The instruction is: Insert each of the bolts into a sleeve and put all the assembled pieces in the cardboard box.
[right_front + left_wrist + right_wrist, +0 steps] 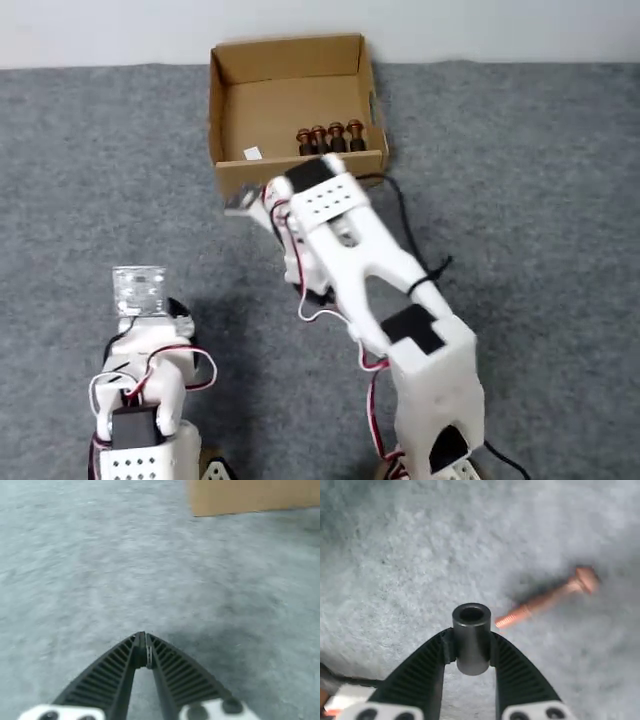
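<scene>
Right hand (471,642) squeezes a black sleeve (471,625), hole left free, likely so the bolt (547,600) lying just past it can slide in. Left hand (145,644) is shut, empty.

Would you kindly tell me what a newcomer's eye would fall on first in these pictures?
The right hand grips a dark sleeve, with a copper bolt lying loose on the grey carpet beside it. Farther off, the cardboard box holds four assembled pieces in a row along its near wall. The left hand is shut and empty.
</scene>
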